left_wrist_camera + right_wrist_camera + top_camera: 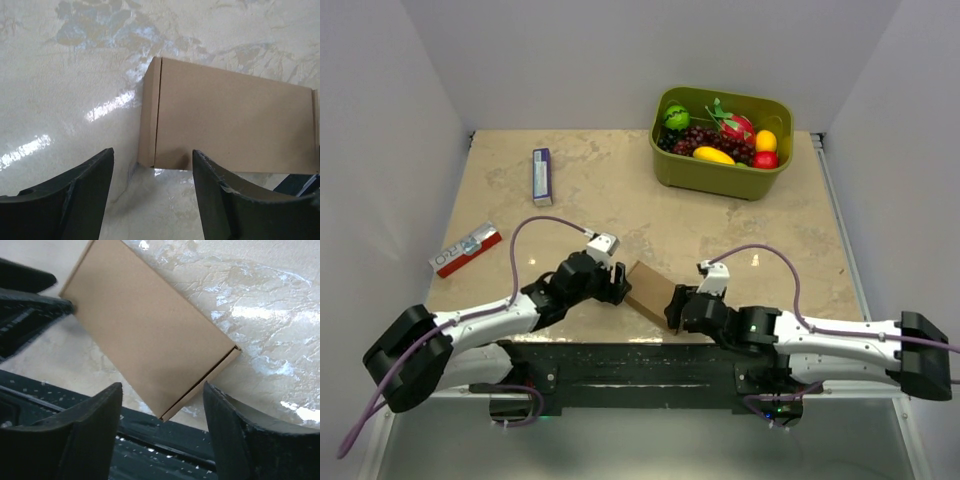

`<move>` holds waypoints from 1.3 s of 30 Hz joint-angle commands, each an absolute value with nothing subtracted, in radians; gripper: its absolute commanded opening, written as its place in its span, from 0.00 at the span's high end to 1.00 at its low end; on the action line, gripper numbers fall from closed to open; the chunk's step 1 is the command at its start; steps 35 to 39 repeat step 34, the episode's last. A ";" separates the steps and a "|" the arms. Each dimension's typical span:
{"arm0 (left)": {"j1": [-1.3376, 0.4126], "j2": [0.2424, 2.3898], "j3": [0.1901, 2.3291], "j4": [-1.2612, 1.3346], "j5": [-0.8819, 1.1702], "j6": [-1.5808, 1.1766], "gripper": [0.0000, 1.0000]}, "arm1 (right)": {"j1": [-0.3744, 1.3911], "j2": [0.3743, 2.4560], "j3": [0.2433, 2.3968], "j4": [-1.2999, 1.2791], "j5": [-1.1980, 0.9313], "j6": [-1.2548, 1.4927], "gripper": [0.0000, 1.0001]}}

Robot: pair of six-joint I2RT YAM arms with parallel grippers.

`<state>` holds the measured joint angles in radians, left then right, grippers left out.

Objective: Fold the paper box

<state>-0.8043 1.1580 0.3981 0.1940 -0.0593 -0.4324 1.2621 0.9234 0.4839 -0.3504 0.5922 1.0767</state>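
Observation:
The paper box (648, 292) is a closed, flat brown carton lying on the marble table near the front edge, between both arms. In the left wrist view the paper box (230, 125) lies just beyond my left gripper (152, 167), whose jaws stand apart with only table between them. My left gripper (617, 283) sits at the box's left end. In the right wrist view the paper box (150, 325) has one corner over the table's front edge, and my right gripper (162, 400) is open just short of that corner. My right gripper (672, 308) is at the box's right end.
A green tub (722, 165) of toy fruit stands at the back right. A slim purple-and-white box (542, 176) lies at the back left, and a red-and-white box (466, 248) near the left edge. The black base plate (630, 360) runs along the front.

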 commanded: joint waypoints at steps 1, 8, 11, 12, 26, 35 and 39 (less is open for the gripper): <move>-0.772 1.160 0.518 0.198 -0.074 -0.379 0.29 | 1.200 1.043 0.577 -0.266 0.600 0.932 0.23; -0.605 1.144 0.610 0.173 -0.029 -0.328 0.19 | 1.007 1.103 0.656 -0.117 0.456 0.735 0.11; -0.502 1.132 0.652 0.155 -0.005 -0.333 0.16 | 0.881 1.086 0.673 -0.103 0.381 0.654 0.04; -0.480 1.124 0.675 0.138 -0.005 -0.334 0.14 | 0.820 1.078 0.683 -0.106 0.368 0.614 0.01; -0.408 1.058 0.931 -0.225 -0.043 -0.253 0.00 | 0.387 0.806 0.710 -0.267 0.196 0.407 0.01; -0.408 1.020 0.893 -0.192 -0.037 -0.252 0.00 | 0.371 0.781 0.704 -0.276 0.207 0.410 0.01; -0.408 1.020 0.893 -0.192 -0.037 -0.252 0.00 | 0.371 0.781 0.704 -0.276 0.207 0.410 0.01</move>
